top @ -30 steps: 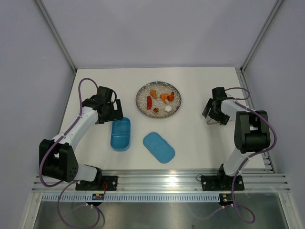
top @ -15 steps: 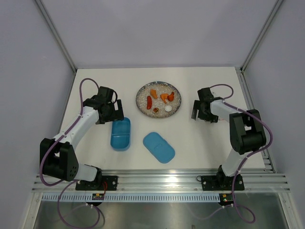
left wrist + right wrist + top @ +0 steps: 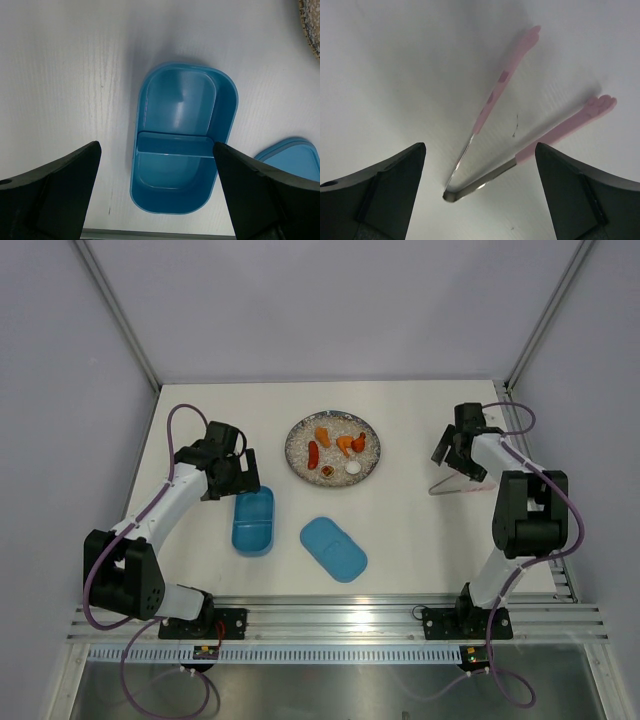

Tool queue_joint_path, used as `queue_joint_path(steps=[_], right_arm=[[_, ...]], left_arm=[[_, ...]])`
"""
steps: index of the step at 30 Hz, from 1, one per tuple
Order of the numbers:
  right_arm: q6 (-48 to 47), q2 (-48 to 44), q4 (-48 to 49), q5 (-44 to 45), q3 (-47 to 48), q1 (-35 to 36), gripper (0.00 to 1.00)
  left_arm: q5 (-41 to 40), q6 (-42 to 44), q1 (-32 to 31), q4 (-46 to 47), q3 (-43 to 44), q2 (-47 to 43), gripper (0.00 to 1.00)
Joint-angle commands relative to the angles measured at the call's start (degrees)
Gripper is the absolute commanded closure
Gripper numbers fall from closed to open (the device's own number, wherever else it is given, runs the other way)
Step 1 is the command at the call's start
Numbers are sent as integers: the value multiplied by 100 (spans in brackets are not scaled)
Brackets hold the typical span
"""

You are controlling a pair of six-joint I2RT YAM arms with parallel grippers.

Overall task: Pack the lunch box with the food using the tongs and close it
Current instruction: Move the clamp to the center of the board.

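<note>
The blue lunch box (image 3: 253,521) lies open and empty on the table, its divider across the middle, and shows large in the left wrist view (image 3: 175,100). Its lid (image 3: 334,549) lies flat to its right. My left gripper (image 3: 238,478) hovers open over the box (image 3: 156,147). The food sits on the speckled plate (image 3: 296,458): orange chunks (image 3: 350,443), a red sausage (image 3: 313,454), a white ball (image 3: 353,468). The pink tongs (image 3: 452,486) lie on the table at the right. My right gripper (image 3: 455,455) hangs open above the tongs (image 3: 492,95), its fingers either side of their bend (image 3: 480,150), holding nothing.
The lid's corner (image 3: 295,157) shows right of the box in the left wrist view, and the plate's rim (image 3: 312,20) at the top right. White walls and a metal frame close the table at the back and sides.
My right gripper swung left toward the plate, then back right and further from me. The tongs now lie uncovered just below it. The left arm has stayed put.
</note>
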Motion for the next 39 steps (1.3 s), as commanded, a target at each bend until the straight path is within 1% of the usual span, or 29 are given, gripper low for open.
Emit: queue_joint_path(steps=[1,7,10,12,13,14,16,17,18,19,20,21,23,24,25,31,32,34,36,38,39], right_arm=[[260,460,-42,-113,399,-320,1],[102,1242,29,-342,1093,-401,2],[49,1497,3,-263,1340,-401,9],[-13,1568,29,-237,1410,-401,21],[-30,1585,29,-237,1428,-392,25],[-65,1586,38,-272,1437,-392,38],[-74,1595,55,-360,1411,-392,50],[-109,1586,73,-517,1393,-375,59],[-109,1594,73,-588,1376,-357,72],[-135,1594,73,-684,1358,-339,76],[-144,1586,91,-746,1332,-296,79],[-179,1525,99,-781,1288,-165,85],[-293,1454,82,-782,1244,-50,88],[-363,1376,65,-773,1209,247,90],[-425,1331,47,-773,1200,354,91],[-1198,1146,-85,-738,1033,1198,90],[-1364,1138,-94,-712,998,1416,89],[-1506,1111,-103,-720,893,1602,85],[-1682,1032,-59,-738,796,1814,66],[-1665,849,-15,-746,717,1884,44],[-1639,778,-6,-764,716,1893,38]], left_arm=[[22,52,-31,70,68,21,1],[-22,52,-40,8,104,13,1],[-66,61,-31,-53,121,-22,1],[-101,61,-31,-71,113,-75,1],[-119,61,-31,-71,112,-84,1],[-119,52,-40,-80,104,-110,1],[-119,44,-40,-71,77,-111,1],[-110,35,-40,-71,60,-111,1],[-119,17,-40,-62,42,-111,1],[-206,0,-57,-54,33,-102,1],[-259,-1,-109,-53,33,-102,1],[-303,-1,-136,-53,42,-84,1],[-321,-18,-189,-54,60,-49,1],[-313,-27,-206,-62,60,-40,1],[-304,-36,-224,-54,60,-32,1],[-277,-71,-294,-36,-2,-58,1],[-277,-62,-294,-36,-19,-75,1],[-269,-71,-312,-18,-37,-75,1],[-242,-106,-312,8,-46,-67,1],[-190,-141,-312,17,-46,-58,1],[-172,-159,-303,26,-37,-49,1]])
